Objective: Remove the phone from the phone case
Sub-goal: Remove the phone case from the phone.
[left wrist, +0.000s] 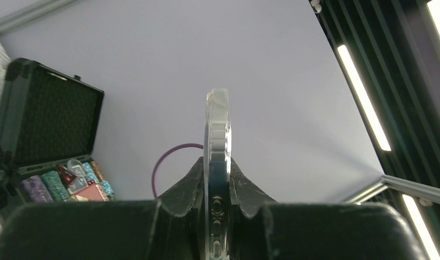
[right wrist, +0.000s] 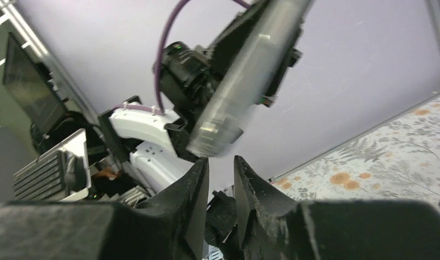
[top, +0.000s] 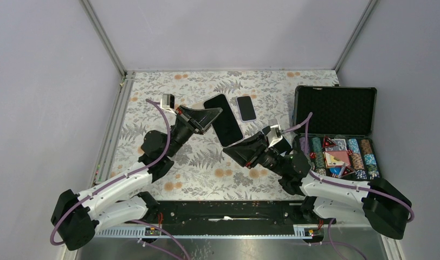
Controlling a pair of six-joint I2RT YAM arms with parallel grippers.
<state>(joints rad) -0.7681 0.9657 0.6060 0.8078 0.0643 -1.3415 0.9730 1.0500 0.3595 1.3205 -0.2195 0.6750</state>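
The phone, dark screen up, sits in a clear phone case and is held above the table. My left gripper is shut on the case's long edge; in the left wrist view the case stands edge-on between the fingers. My right gripper is at the phone's near end. In the right wrist view the cased phone hangs just above my right gripper, its lower corner by the left fingertip. The right jaws stand a narrow gap apart with nothing between them.
A second, smaller phone lies flat on the floral tablecloth to the right of the held one. An open black carry case with poker chips and cards stands at the right. Metal frame posts rise at the back corners.
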